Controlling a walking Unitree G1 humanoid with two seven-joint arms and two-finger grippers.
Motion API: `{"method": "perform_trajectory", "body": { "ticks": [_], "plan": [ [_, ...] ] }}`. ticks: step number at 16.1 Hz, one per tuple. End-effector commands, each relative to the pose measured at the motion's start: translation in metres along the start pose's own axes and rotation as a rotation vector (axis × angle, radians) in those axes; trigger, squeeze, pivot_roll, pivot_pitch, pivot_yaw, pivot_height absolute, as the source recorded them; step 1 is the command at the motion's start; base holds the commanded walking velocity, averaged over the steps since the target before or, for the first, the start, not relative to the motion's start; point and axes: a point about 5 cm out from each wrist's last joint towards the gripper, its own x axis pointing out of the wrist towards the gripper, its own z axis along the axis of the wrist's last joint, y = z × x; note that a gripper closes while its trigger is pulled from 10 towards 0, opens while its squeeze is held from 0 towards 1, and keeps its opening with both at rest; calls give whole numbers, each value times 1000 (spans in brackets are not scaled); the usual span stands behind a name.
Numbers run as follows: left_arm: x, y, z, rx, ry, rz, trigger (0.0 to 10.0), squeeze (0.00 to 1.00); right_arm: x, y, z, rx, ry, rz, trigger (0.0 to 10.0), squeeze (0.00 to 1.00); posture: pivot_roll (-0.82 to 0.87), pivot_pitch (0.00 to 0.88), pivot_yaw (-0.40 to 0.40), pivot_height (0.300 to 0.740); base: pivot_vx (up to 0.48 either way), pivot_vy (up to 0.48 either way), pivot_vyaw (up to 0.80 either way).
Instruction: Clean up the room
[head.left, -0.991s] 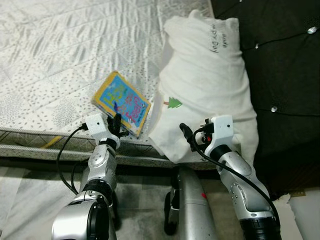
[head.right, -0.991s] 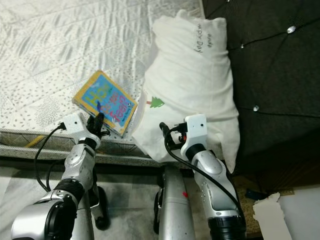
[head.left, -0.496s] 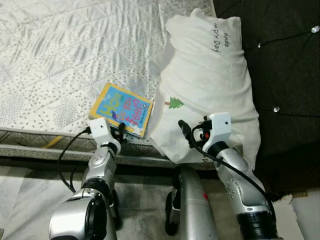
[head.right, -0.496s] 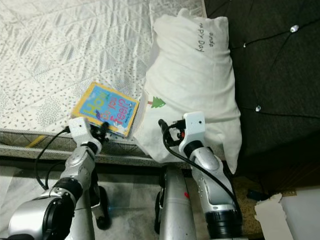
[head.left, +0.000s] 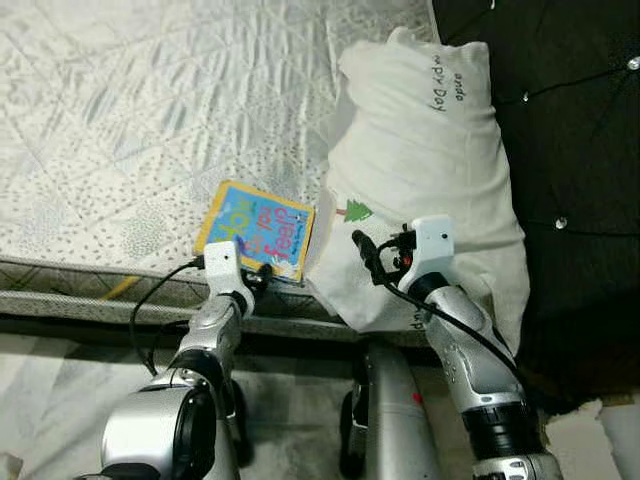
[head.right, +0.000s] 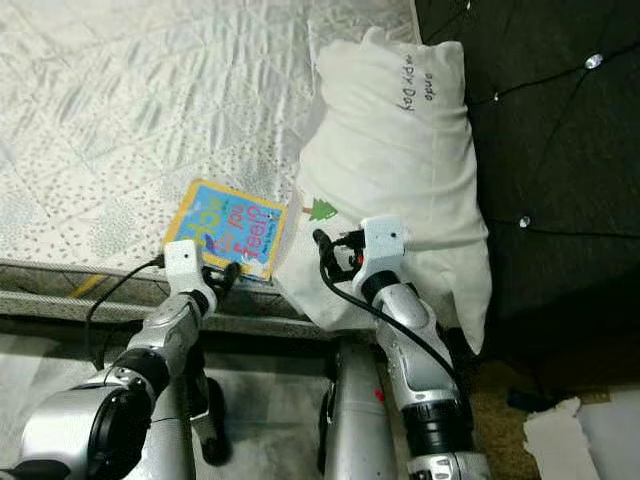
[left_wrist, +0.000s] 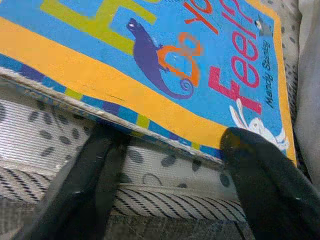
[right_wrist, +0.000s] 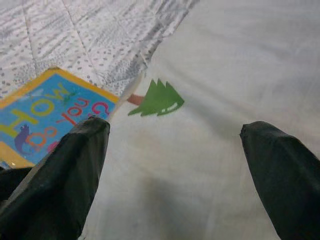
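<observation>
Eye views: book (head.left: 259, 229) lies flat at bed (head.left: 120, 110) edge, just beside white pillow (head.left: 425, 170). L wrist view: left tool (left_wrist: 167, 165) spread wide at book's near edge, not gripping. R wrist view: right tool (right_wrist: 185, 165) released, over pillow.

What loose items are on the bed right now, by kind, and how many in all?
Children's picture book: 1
White pillow: 1
Total: 2
</observation>
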Motion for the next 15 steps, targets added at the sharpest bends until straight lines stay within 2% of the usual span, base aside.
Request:
{"method": "perform_trajectory", "body": {
  "ticks": [1,2,5,7,11,15],
  "plan": [
    [-3,-5,-24,11,136,-13,10000,1000,0,-7,-2,1,0,-33,10000,0,-101,126,-117,584,0,0,0],
    [-3,-8,-27,28,190,-35,10000,1000,3,-8,-1,-1,-11,-35,10000,0,-105,118,-110,584,0,0,0],
    [-2,-7,-24,53,216,-33,10000,1000,7,-8,0,-4,-22,-38,10000,0,-100,100,-101,584,0,0,0],
    [0,-8,-19,114,248,-53,10000,1000,13,-9,2,-4,-34,-40,10000,0,-83,78,-93,584,0,0,0],
    [4,-12,-3,132,239,-110,10000,1000,24,-7,4,-4,-42,-31,10000,0,-50,50,-86,584,0,0,0],
    [9,-25,19,127,190,-174,10000,1000,38,-5,10,-10,-69,-17,10000,0,-5,5,-77,584,0,0,0]
  ]
}}
